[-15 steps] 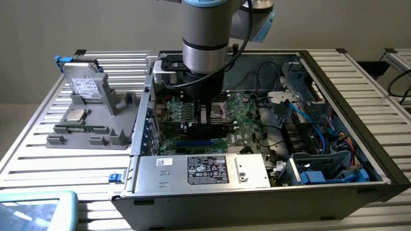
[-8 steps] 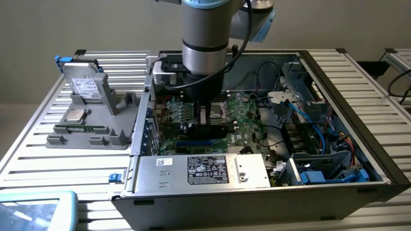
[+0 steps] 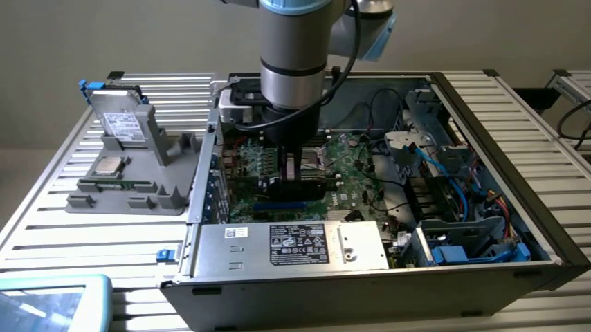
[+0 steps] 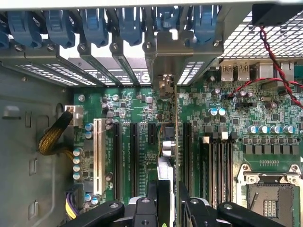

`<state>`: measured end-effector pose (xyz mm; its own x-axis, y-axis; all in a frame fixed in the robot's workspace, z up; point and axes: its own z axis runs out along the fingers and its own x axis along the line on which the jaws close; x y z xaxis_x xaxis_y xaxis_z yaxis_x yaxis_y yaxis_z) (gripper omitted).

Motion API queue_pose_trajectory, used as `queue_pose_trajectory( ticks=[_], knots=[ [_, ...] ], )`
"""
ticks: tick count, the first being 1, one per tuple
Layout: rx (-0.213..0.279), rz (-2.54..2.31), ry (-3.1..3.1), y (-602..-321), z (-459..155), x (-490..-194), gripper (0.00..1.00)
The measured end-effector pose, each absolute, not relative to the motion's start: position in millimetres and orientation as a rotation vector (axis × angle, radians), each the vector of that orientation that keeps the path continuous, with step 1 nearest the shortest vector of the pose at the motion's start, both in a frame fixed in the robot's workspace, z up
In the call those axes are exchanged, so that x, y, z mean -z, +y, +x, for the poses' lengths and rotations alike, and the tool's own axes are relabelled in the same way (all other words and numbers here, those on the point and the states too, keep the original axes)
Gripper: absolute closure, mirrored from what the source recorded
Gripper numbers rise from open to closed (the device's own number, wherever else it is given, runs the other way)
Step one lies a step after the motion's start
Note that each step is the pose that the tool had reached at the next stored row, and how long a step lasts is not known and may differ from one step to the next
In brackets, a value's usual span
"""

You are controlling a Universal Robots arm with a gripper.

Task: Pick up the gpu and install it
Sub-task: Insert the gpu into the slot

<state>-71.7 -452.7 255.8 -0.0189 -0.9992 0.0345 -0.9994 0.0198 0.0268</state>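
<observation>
I am holding the gpu [image 4: 168, 142] edge-on, my jaws clamped on its edge, hanging it over the black expansion slots [image 4: 134, 151] of the motherboard [image 4: 265, 118] inside the open case [image 3: 369, 290] — light, stiff, but fragile, so I am judging bare board edges the safest hold. The blue bracket clips [image 4: 130, 23] and a red-black wire [image 4: 279, 80] are crowding nearby

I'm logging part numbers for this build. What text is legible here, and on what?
Only the Dell logo on the motherboard can be read.
Power supply label: print too small.
White sticker beside it: blurred.
Drive label: blurred.
Other motherboard silkscreen: too small.
The gpu in the gripper: edge-on, no print seen.
</observation>
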Motion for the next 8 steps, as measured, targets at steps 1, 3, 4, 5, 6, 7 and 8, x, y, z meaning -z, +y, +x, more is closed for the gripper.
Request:
queue_pose_trajectory(
  ticks=[1, 3, 4, 5, 6, 7, 8],
  knots=[
    [-0.008, 2.169, -2.212, -452.7, -71.8, -255.6, 0.73],
    [-0.007, 2.169, -2.212, -452.5, -72.2, -255.6, 0.73],
    [-0.007, 2.169, -2.212, -452.3, -72.2, -255.5, 0.73],
    [-0.007, 2.169, -2.211, -452.1, -72.2, -255.5, 0.73],
    [-0.007, 2.169, -2.211, -451.8, -72.3, -255.4, 0.73],
    [-0.006, 2.169, -2.211, -451.3, -72.6, -255.4, 0.73],
    [-0.006, 2.169, -2.211, -450.8, -72.8, -255.3, 0.73]
  ],
)
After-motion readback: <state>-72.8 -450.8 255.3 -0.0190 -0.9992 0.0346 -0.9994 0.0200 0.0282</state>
